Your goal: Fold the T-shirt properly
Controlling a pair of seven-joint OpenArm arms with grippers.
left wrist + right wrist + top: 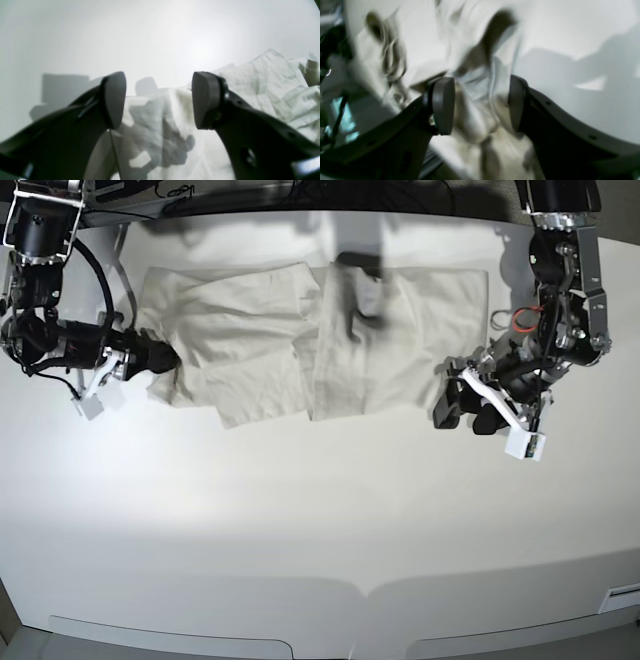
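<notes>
The cream T-shirt (300,340) lies spread and wrinkled across the far half of the white table (320,520), with a fold running down its middle. My right gripper (165,362) is at the shirt's left edge. In the blurred right wrist view it (481,105) stands open, with bunched shirt fabric (475,82) in the gap between its pads. My left gripper (465,415) sits just off the shirt's lower right corner. In the left wrist view it (158,100) is open above the shirt's edge (262,87), with nothing pinched.
A small red loop (520,320) lies on the table beside the left arm, right of the shirt. Dark cables (200,192) run along the table's far edge. The table's front edge (320,642) is at the bottom of the base view.
</notes>
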